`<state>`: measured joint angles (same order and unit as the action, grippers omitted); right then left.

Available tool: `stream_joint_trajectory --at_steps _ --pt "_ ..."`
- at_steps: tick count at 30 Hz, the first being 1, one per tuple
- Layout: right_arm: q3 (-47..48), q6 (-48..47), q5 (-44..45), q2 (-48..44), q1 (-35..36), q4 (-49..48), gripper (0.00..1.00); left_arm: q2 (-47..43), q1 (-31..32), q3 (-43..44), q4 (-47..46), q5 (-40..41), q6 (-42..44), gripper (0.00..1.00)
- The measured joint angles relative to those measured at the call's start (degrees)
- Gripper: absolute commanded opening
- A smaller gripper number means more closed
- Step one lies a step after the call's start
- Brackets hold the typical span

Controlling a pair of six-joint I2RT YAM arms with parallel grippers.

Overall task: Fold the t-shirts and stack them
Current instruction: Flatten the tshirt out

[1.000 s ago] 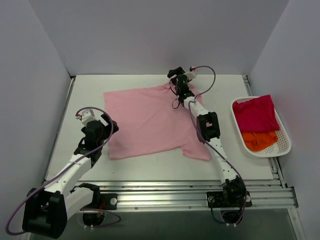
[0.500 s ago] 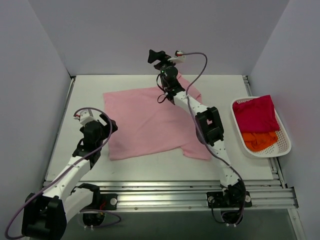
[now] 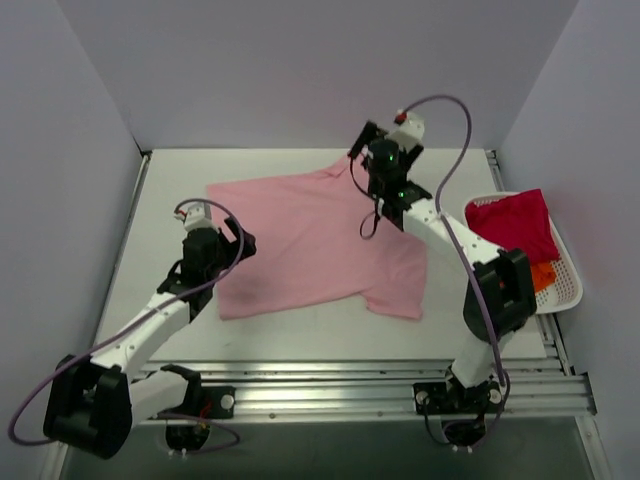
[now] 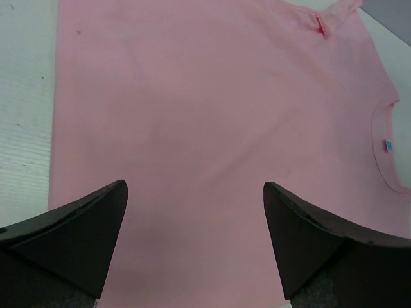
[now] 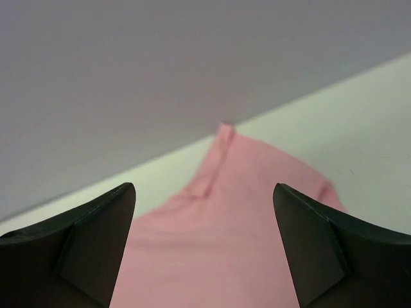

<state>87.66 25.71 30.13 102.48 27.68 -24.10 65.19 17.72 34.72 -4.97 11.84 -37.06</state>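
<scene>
A light pink t-shirt (image 3: 310, 240) lies spread flat on the white table, its collar toward the right arm. In the left wrist view the pink t-shirt (image 4: 212, 96) fills the picture, and its collar (image 4: 388, 151) carries a small blue tag. My left gripper (image 3: 238, 240) hovers open over the shirt's left edge, nothing between the jaws of the left gripper (image 4: 194, 185). My right gripper (image 3: 368, 145) hangs open above the far edge, near a sleeve. The right gripper (image 5: 203, 186) points almost level over that pink sleeve (image 5: 225, 212). A magenta-red t-shirt (image 3: 510, 225) and an orange t-shirt (image 3: 545, 272) lie in a basket.
The white slotted basket (image 3: 572, 285) stands at the table's right edge, next to the right arm's elbow (image 3: 497, 285). Grey walls close in the table (image 3: 170, 190) at the back and both sides. A metal rail (image 3: 330, 385) runs along the near edge.
The right arm has swung from up and left back to the right, over the shirt's far edge, and its jaws have widened. The left gripper has moved right, onto the shirt's left edge.
</scene>
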Motion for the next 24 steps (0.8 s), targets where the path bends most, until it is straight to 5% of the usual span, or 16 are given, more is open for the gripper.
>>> stream_joint_trajectory --at_steps 6,13,20,24 --pt "-26.1 6.8 3.0 -13.4 -0.2 11.0 0.84 -4.6 3.6 -1.5 2.7 1.4 -1.5 0.97" --pt "-35.9 16.1 2.9 -26.4 -0.2 22.3 0.83 -9.2 9.2 -1.5 10.2 5.0 -4.4 0.98" --pt "-46.6 23.2 -0.9 -54.5 0.9 34.1 0.82 -18.5 16.0 -7.1 14.5 8.4 -9.9 0.98" --pt "-48.7 25.7 -5.2 -62.2 0.9 39.9 0.82 -17.8 19.5 -10.7 16.9 10.7 -13.5 1.0"
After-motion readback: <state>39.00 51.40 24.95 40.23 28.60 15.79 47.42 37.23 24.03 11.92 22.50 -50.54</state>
